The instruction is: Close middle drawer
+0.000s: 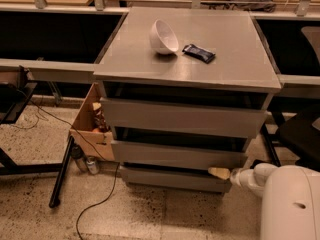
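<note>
The grey cabinet (187,44) has three drawers. The middle drawer (175,155) has a wide, shallow, flat grey front that stands slightly out from the cabinet, with a dark gap above it. The taller top drawer (182,118) is above it and the lowest drawer (170,179) below. My gripper (218,173) has a tan tip on a white arm (285,199). It comes in from the lower right and sits at the lower right corner of the middle drawer's front, just above the lowest drawer.
A white bowl (163,37) lies tipped on the cabinet top beside a dark snack packet (198,53). A cardboard box (92,124) and cans (86,161) stand at the left. A black stand leg (61,171) and cable (100,204) lie on the speckled floor. A dark chair (300,134) is at the right.
</note>
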Robot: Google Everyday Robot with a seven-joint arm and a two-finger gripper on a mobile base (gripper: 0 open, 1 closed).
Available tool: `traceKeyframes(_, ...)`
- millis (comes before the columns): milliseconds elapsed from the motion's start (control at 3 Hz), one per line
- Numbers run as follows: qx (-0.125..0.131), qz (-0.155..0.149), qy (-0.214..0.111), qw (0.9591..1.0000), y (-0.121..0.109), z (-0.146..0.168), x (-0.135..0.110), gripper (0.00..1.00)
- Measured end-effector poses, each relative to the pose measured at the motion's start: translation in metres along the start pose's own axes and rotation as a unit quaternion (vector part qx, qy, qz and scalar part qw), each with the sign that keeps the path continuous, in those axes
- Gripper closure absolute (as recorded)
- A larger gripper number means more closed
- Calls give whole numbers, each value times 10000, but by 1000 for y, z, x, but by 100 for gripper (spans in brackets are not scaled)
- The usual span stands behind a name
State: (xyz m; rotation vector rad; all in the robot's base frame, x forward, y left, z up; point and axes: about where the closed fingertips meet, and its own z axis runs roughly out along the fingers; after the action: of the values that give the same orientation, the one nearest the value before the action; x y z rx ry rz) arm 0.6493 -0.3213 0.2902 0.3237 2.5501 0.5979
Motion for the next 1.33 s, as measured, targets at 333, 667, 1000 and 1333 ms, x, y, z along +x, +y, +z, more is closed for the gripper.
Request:
traceKeyframes(333,52,326,112,9994,-16,-4,19,0)
traceKeyframes(667,24,640,179,9978,-26,-9,28,0)
traceKeyframes(1000,-200,932,171,9953,-28,-15,31,0)
traceKeyframes(1333,-831,1368,86,9871,-20,-23,28,0)
